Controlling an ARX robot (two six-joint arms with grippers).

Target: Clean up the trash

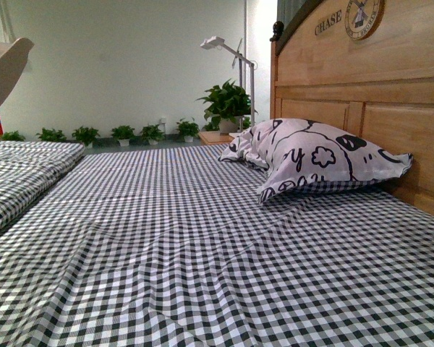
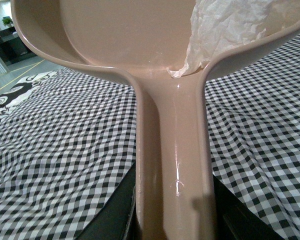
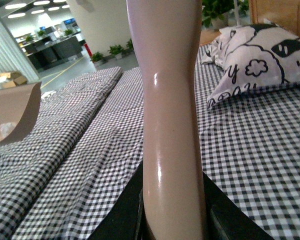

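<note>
On headboard [image 1: 390,79]: "CHASE" | dustpan [image 2: 115,35]: trash [image 2: 225,30] inside | pillow [image 1: 315,155]: "y"

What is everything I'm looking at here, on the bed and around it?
Bedsheet: one, black-and-white checked, covering the bed.
Folded blanket: one, same check, along the bed's left side.
Pillow: one, white with black drawings, against the headboard.
Headboard: one, light wood, right side.
Potted plants: several, green, along the far wall; a larger one beside the bed.
Lamp: one, white, behind the large plant.
Dustpan: one, beige, held above the bed.
Trash: one crumpled white wad, inside the dustpan.
Second handle: one, beige, tool head unseen.
Left gripper: black, around the dustpan's handle.
Right gripper: black, around the second handle.
</note>
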